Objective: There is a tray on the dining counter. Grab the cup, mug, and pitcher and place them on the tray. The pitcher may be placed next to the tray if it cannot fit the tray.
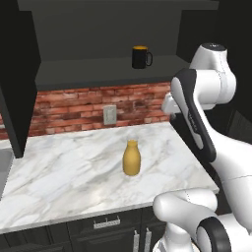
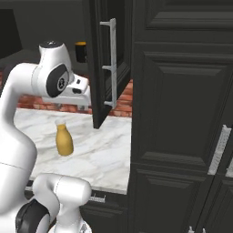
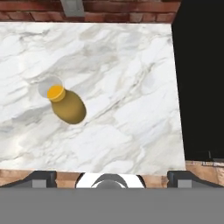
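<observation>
The yellow-orange pitcher (image 1: 131,158) (image 2: 64,141) stands upright in the middle of the marble counter by the brick wall. From above, in the hand view, the pitcher (image 3: 68,105) sits to the left with its clear neck open. The black mug (image 1: 141,57) (image 2: 80,51), orange inside, rests on the dark shelf of the open upper cabinet. My gripper (image 3: 114,177) (image 2: 72,107) hangs high above the counter, right of the pitcher, open and holding nothing. The tray, the cup and the dining counter are out of view.
The marble counter (image 1: 64,177) ends at a brick backsplash with a wall outlet (image 1: 110,114). An open cabinet door (image 2: 102,68) juts out beside the mug's shelf (image 1: 88,74). Tall dark cabinets (image 2: 182,113) close off the right. A sink edge (image 1: 4,167) lies far left.
</observation>
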